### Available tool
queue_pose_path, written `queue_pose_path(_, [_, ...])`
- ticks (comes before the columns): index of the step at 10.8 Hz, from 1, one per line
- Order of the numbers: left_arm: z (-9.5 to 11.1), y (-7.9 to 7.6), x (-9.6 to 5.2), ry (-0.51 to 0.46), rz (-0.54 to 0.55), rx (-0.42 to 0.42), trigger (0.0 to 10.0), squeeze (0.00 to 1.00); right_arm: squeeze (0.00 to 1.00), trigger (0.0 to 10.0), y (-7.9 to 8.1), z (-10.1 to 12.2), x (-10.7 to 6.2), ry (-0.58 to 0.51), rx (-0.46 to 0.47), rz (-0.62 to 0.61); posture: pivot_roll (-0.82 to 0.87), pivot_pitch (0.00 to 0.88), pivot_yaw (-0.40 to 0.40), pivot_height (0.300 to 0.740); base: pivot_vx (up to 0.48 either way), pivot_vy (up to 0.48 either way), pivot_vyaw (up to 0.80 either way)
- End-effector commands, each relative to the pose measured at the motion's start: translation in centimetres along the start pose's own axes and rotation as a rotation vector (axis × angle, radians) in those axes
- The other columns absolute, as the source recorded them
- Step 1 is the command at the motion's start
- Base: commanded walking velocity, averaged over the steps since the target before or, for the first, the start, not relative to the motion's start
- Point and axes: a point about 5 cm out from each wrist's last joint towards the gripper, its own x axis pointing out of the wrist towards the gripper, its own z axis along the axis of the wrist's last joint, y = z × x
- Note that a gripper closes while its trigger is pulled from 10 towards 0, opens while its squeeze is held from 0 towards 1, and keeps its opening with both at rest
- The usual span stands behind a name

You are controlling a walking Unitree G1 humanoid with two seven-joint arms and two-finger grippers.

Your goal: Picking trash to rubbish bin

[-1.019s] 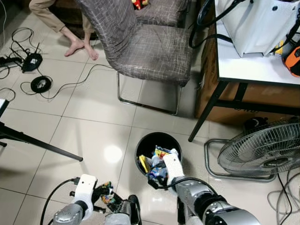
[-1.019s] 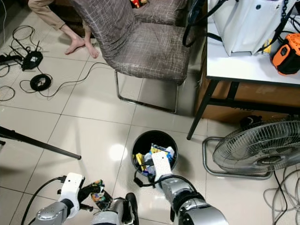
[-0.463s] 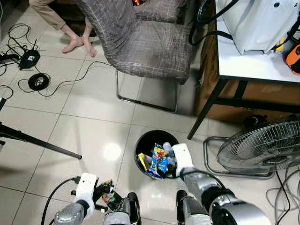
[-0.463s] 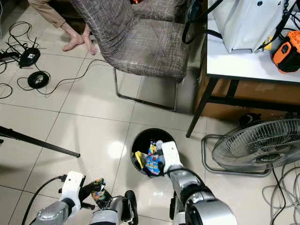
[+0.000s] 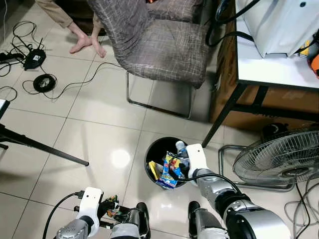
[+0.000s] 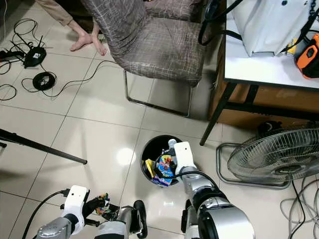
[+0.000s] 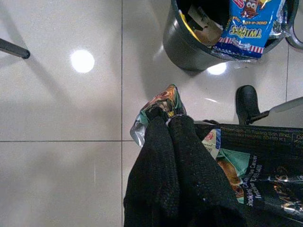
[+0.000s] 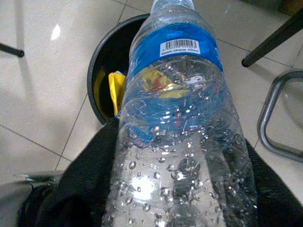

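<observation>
Right wrist view has the right pincer (image 8: pixel 189 189) clamped round a wet, light, crushable bottle (image 8: pixel 177 109) over the bin (image 5: pixel 152 152) at upper left, best held mid-body, while the left pincer (image 7: pixel 163 124) pinches a limp foil wrapper (image 7: pixel 158 106) beside it.

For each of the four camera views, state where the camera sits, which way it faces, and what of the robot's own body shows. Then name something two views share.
Left eye view: on the head, facing down at the floor; both arms show, bin ahead.
Right eye view: same head, same scene, slightly offset.
Left wrist view: along the left gripper, jaws shut on a cigarette wrapper.
Right wrist view: along the right gripper, holding a water bottle over the bin.
Shared: both wrist views see the bin.
</observation>
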Motion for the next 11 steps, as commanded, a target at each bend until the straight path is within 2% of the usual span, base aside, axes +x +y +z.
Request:
queue_pose_path(1, [-1.36, -0.12, -0.46, 0.047, 0.000, -0.008, 10.0, 0.00, 1.00, 10.0, 0.09, -0.77, -0.04, 0.019, 0.031, -0.003, 0.08, 0.319, 0.082, 0.740, 0.000, 0.000, 0.00])
queue_pose_path(5, [-1.50, -0.07, -0.46, 0.056, 0.003, -0.011, 10.0, 0.00, 1.00, 10.0, -0.02, -0.88, -0.06, 0.016, 0.075, -0.011, 0.08, 0.319, 0.083, 0.740, 0.000, 0.000, 0.00])
queue_pose_path(11, [-1.61, -0.29, -0.39, 0.062, 0.002, -0.018, 10.0, 0.00, 1.00, 10.0, -0.38, -1.17, -0.11, 0.021, 0.072, -0.016, 0.08, 0.320, 0.081, 0.740, 0.000, 0.000, 0.00])
